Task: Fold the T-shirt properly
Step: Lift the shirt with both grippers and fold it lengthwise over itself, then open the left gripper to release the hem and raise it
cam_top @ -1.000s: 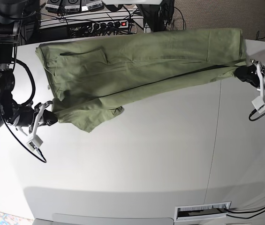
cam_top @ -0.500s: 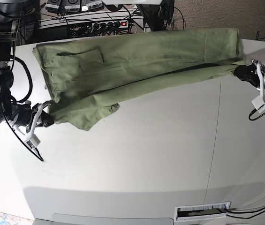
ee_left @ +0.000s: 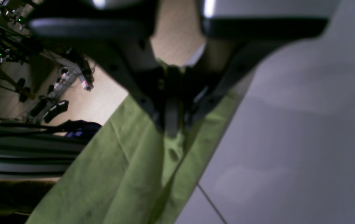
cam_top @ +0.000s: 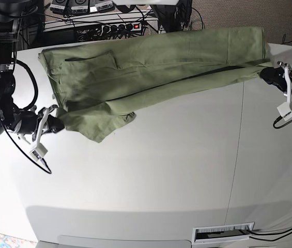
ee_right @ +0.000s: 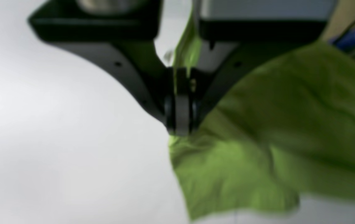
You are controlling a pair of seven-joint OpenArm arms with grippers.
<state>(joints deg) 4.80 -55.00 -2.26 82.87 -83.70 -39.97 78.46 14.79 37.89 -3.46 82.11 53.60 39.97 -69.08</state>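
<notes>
The olive-green T-shirt [cam_top: 151, 64] lies stretched across the far part of the white table [cam_top: 151, 170], its near edge lifted between my two grippers. At the right of the base view my left gripper [cam_top: 267, 75] is shut on one end of that edge. My right gripper [cam_top: 59, 124] at the left is shut on the other end, where a loose flap [cam_top: 102, 124] sags onto the table. The left wrist view shows the left gripper [ee_left: 172, 130] pinching green cloth [ee_left: 124, 174]. The right wrist view shows the right gripper [ee_right: 179, 129] clamped on a bunched fold [ee_right: 258, 146].
Behind the table's far edge sit power strips and cables [cam_top: 109, 26]. A seam [cam_top: 237, 155] runs down the table at the right. A white slot plate [cam_top: 223, 232] lies at the near edge. Cables hang from both wrists.
Both grippers have carried the held edge of the shirt slightly toward the far side. The sagging flap has shifted a little with it.
</notes>
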